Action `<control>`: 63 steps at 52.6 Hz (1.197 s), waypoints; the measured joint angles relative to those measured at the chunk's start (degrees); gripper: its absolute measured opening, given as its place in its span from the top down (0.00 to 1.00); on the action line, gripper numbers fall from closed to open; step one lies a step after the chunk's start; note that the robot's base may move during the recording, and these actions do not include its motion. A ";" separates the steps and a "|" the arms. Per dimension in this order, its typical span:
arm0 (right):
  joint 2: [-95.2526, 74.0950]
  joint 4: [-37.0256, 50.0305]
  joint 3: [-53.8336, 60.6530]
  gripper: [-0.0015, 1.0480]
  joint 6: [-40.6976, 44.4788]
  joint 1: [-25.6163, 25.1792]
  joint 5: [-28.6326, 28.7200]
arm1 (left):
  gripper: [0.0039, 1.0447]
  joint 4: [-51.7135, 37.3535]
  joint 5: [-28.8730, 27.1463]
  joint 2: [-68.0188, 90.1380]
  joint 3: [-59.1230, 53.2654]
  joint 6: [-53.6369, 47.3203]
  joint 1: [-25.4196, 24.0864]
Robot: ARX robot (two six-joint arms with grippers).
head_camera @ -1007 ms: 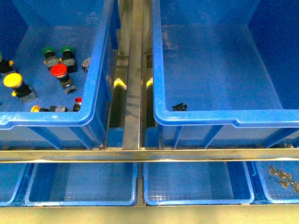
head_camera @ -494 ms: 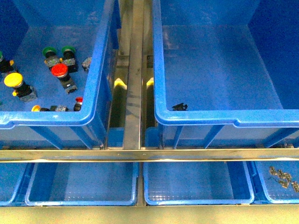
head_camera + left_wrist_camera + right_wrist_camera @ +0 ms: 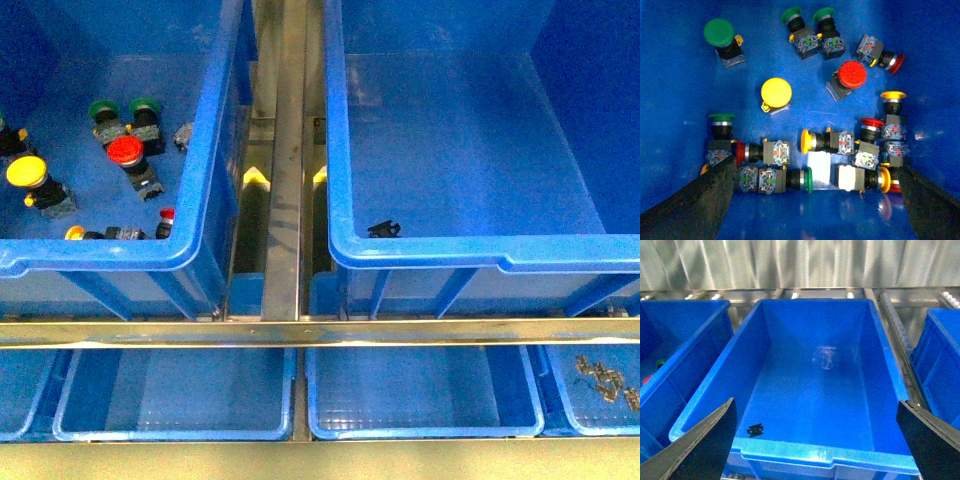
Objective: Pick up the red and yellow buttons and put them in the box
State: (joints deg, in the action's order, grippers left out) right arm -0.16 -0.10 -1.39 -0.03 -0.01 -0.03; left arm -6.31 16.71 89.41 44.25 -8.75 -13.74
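The red button (image 3: 852, 74) with its wide mushroom cap and the yellow button (image 3: 776, 91) stand apart on the floor of the left bin. They show again as the red button (image 3: 125, 151) and the yellow button (image 3: 26, 172) in the front view. My left gripper (image 3: 817, 200) hangs open above this bin, nearer the heap of switches than either button, holding nothing. My right gripper (image 3: 815, 440) is open over the near rim of the box (image 3: 840, 456). The box (image 3: 335, 150) is the large deep bin on the right. Neither gripper appears in the front view.
Green-capped buttons (image 3: 719, 31) and a heap of smaller-capped switches (image 3: 840, 142) share the left bin (image 3: 205, 150). A small black piece (image 3: 755, 430) lies in the box's near corner. A metal rail (image 3: 285, 150) separates the bins. Shallow blue trays (image 3: 175, 390) sit below.
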 joint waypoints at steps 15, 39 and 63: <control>0.00 0.00 0.00 0.06 0.00 0.00 0.02 | 0.07 1.51 -0.20 15.26 12.68 -2.47 2.12; 0.00 0.00 0.00 0.06 0.00 0.00 0.02 | 0.07 3.17 0.20 30.71 26.25 -4.98 7.48; 0.00 0.00 0.00 0.06 0.00 0.00 0.02 | 0.07 3.37 -0.20 39.06 32.57 -5.38 11.50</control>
State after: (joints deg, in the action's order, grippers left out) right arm -0.16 -0.10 -1.39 -0.03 -0.01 -0.01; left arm -2.94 16.51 128.46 76.82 -14.13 -2.24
